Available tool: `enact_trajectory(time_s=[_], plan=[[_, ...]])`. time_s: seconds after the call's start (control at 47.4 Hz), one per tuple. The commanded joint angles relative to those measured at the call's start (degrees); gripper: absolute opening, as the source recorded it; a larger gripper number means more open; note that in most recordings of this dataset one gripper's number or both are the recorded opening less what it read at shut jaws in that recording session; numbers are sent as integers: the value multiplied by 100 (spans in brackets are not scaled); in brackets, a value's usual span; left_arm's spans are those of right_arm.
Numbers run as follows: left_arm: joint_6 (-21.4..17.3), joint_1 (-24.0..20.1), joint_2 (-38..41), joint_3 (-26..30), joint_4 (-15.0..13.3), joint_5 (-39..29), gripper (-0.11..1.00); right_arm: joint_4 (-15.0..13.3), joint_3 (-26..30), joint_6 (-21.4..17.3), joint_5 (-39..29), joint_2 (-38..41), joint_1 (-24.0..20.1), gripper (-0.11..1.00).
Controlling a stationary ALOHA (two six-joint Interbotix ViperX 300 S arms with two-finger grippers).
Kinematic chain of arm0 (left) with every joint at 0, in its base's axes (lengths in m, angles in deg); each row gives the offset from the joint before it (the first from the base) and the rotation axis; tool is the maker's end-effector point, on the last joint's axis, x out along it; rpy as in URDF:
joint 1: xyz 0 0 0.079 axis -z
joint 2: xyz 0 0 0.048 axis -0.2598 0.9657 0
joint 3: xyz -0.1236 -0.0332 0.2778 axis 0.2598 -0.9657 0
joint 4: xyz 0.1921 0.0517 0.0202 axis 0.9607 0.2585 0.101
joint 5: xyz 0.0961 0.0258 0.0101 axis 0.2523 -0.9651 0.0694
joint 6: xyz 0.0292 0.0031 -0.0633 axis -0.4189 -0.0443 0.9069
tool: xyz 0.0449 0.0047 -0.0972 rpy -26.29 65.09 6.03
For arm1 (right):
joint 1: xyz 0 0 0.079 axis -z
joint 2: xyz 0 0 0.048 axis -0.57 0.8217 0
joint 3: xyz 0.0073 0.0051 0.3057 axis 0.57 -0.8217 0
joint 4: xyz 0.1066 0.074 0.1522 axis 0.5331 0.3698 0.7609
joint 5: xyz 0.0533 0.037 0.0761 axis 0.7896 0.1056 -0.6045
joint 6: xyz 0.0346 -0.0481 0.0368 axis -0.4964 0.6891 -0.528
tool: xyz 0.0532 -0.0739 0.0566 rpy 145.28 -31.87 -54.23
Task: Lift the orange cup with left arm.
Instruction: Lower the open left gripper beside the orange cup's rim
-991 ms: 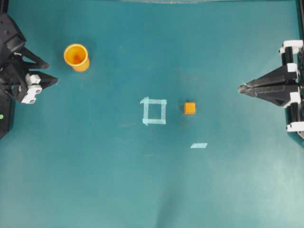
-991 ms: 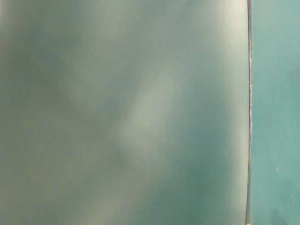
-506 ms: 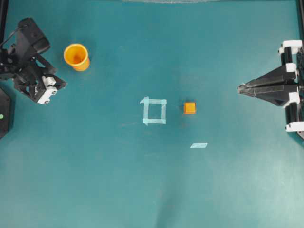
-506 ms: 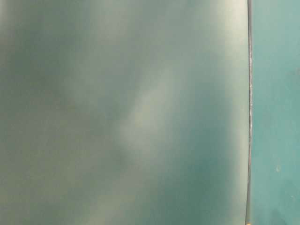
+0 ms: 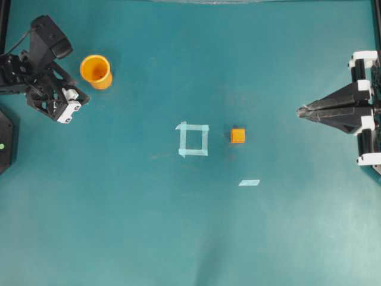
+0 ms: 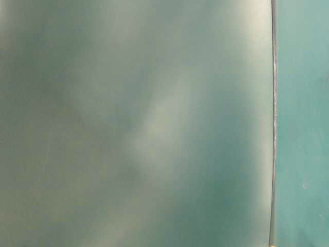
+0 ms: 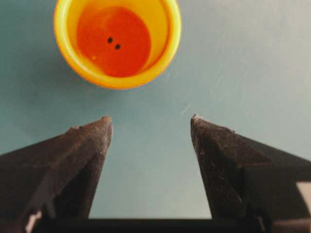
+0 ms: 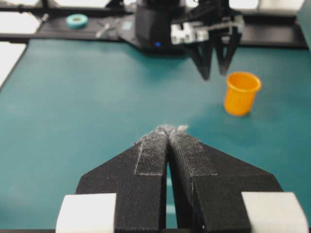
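The orange cup [image 5: 96,70] stands upright at the far left of the teal table, its mouth facing up. My left gripper [image 5: 76,101] hangs just beside it, pointing down at the table, a small gap short of the cup. In the left wrist view the cup [image 7: 117,41] sits ahead of the open left gripper [image 7: 151,121], with only bare table between the fingers. From the right wrist view the cup [image 8: 242,92] stands right of the left gripper [image 8: 216,65]. My right gripper [image 5: 300,111] rests shut and empty at the right edge, its tips pressed together [image 8: 167,130].
A small orange cube [image 5: 238,135] lies right of a pale tape square [image 5: 193,139] at the table's middle. A short tape strip [image 5: 249,182] lies below them. The table-level view shows only blurred teal. A tape roll [image 8: 77,20] sits beyond the table's far edge.
My left arm has swung out from the left edge, up and right toward the orange cup, jaws staying open. The right arm, cup and cube have not moved.
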Motion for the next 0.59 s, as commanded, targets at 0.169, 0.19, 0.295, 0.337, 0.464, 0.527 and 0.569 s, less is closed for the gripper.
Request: enact_trajectory(time_s=[0.169, 0.19, 0.295, 0.337, 0.464, 0.527, 0.569], plan=[[35, -26, 0, -70, 18, 220, 63, 9, 141, 0, 62, 26, 9, 0], [35, -26, -9, -88, 18, 237, 63, 18, 141, 0, 62, 26, 9, 0], [26, -26, 0, -141, 18, 369, 63, 18, 141, 0, 62, 26, 9, 0], [26, -18, 0, -185, 18, 439, 64, 18, 141, 0, 70, 35, 9, 0], [35, 0, 0, -272, 18, 510, 63, 9, 141, 0, 97, 26, 9, 0], [35, 35, 0, -299, 18, 510, 63, 18, 149, 0, 97, 26, 9, 0], [44, 44, 0, -316, 9, 501, 63, 18, 149, 0, 105, 26, 9, 0]])
